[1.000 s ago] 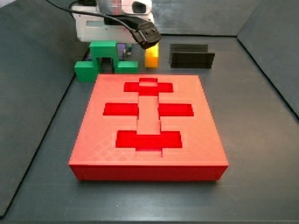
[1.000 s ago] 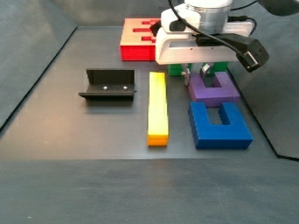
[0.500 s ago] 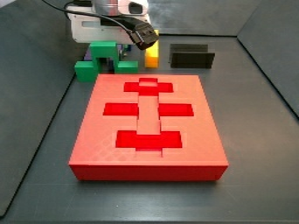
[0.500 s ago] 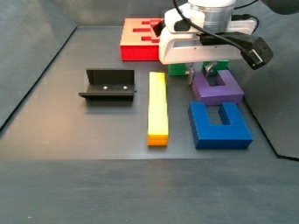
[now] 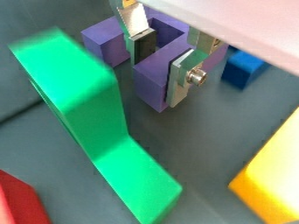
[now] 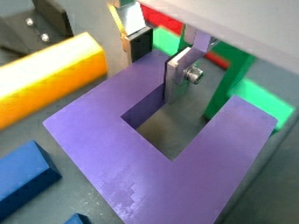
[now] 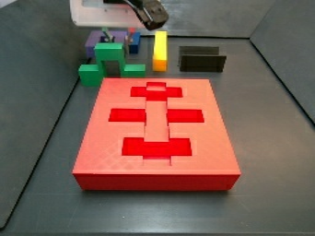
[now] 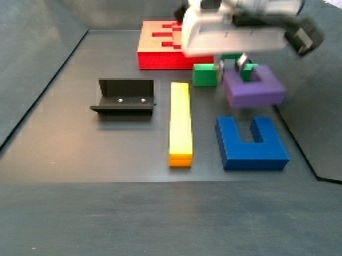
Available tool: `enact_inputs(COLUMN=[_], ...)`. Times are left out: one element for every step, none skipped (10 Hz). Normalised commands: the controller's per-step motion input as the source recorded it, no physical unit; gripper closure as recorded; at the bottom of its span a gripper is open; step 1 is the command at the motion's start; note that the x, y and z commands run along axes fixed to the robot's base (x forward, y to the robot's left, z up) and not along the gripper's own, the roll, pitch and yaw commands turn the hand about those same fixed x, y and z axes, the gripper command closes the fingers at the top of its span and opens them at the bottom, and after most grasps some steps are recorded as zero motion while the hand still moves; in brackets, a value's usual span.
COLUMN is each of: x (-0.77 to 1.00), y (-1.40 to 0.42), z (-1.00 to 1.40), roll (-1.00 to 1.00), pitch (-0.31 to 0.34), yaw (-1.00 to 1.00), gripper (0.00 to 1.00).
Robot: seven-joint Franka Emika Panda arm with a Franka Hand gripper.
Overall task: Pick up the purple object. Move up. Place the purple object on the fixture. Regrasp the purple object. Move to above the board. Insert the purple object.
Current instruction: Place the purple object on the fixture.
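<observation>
Your gripper (image 6: 158, 61) is now clamped across one prong of the purple object (image 8: 251, 87) and has lifted it clear of the floor, upper right in a side view; next carry it to the fixture (image 8: 123, 98) at left

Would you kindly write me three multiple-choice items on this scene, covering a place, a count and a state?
1. The yellow bar lies: A between the fixture and the blue block; B atop the fixture; C atop the blue block.
2. Crossbars in the board cutout: A one; B three; C five.
3. The claw, beside the green block, is: A open, empty; B shut on a prong of the purple object; C shut on the yellow bar.
Answers: A, seen in a side view; B, three bars cross the stem; B, both wrist views show the prong pinched.
</observation>
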Motion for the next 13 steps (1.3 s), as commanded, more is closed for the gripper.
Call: enact_inputs(x=[0.00, 0.00, 0.00, 0.10, 0.38, 0.51, 0.63, 0.60, 0.69, 0.70, 0.75, 0.77, 0.82], y=[0.00, 0.00, 0.00, 0.00, 0.00, 0.00, 0.08, 0.10, 0.10, 0.10, 0.13, 0.12, 0.11], z=[-0.03, -0.05, -0.03, 0.00, 0.45, 0.77, 0.58, 0.58, 0.58, 0.52, 0.42, 0.38, 0.33], roll=[0.00, 0.07, 0.06, 0.00, -0.35, -0.68, -0.97, -0.96, -0.93, -0.90, -0.89, -0.85, -0.77], pitch=[0.017, 0.023, 0.054, 0.071, 0.011, -0.054, -0.180, -0.231, -0.214, -0.260, -0.329, -0.346, -0.326], yaw=[0.00, 0.00, 0.00, -0.06, -0.09, -0.29, -0.41, -0.40, -0.37, -0.33, -0.28, -0.26, -0.23], gripper=[1.00, 1.00, 1.00, 1.00, 1.00, 1.00, 1.00, 1.00, 1.00, 1.00, 1.00, 1.00, 1.00])
